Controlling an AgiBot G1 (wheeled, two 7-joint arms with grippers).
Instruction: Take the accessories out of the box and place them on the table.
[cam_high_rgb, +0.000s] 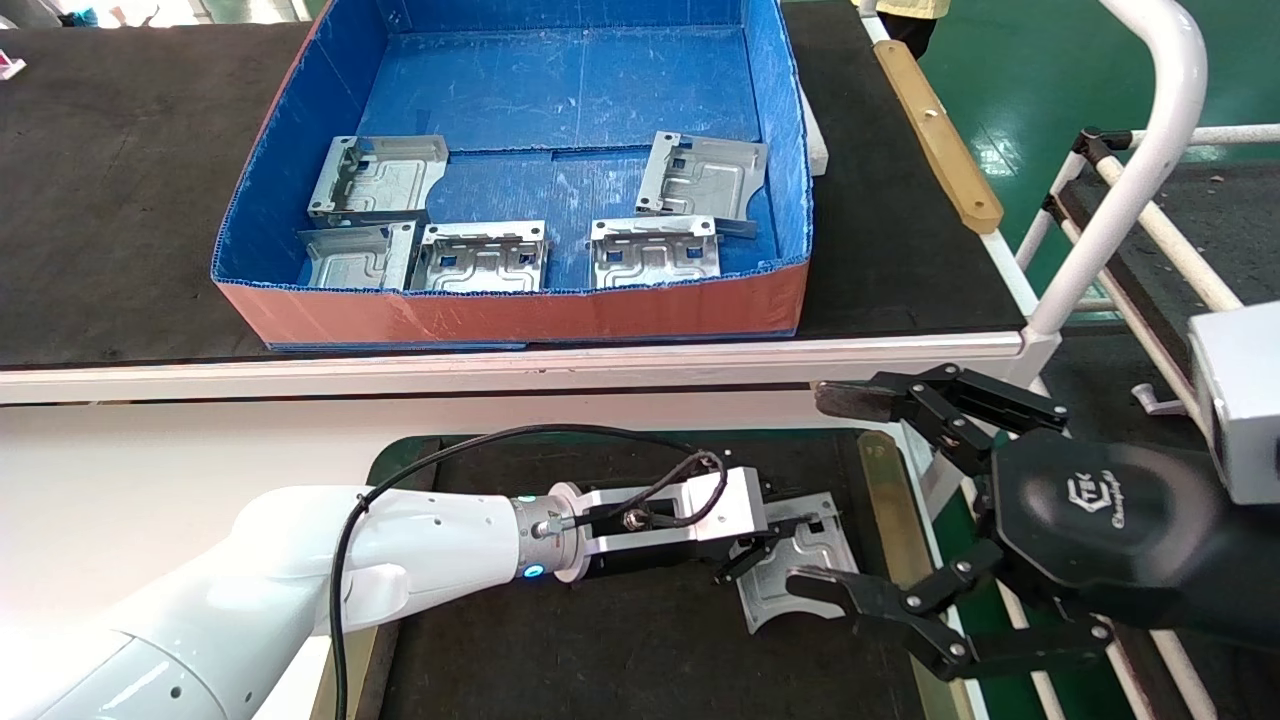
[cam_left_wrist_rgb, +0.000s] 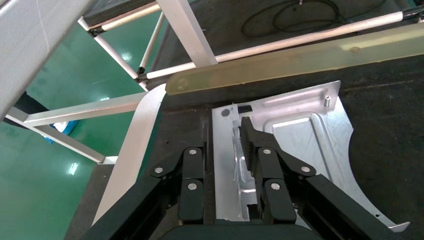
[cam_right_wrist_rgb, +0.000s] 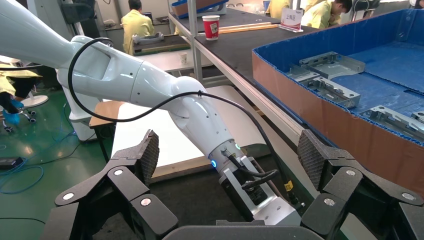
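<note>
Dark felt covers the near bench (cam_high_rgb: 640, 640), a mat with a green rim and a brass-coloured side strip set in a white top, and on it, toward its right edge, lies one silvery stamped sheet-metal plate (cam_high_rgb: 800, 570) with embossed channels and a square cutout. The left gripper (cam_high_rgb: 760, 550) reaches across the mat to it; in the left wrist view its black fingers (cam_left_wrist_rgb: 267, 172) stand narrowly apart astride a raised rib of the plate (cam_left_wrist_rgb: 300, 145), pads close on either side, though whether they press it I cannot tell; the plate seems to rest flat, so this looks like the setting-down or letting-go. The right gripper (cam_high_rgb: 850, 500) hovers just beside the mat's right edge, its fingers (cam_right_wrist_rgb: 145, 155) spread wide and holding nothing, probably keeping clear. Farther off, on the black-matted counter, sits the large shallow blue corrugated-plastic box (cam_high_rgb: 500, 310) with an orange-red front face; five like plates (cam_high_rgb: 480, 257) remain inside, three along the front wall and two behind them.
</note>
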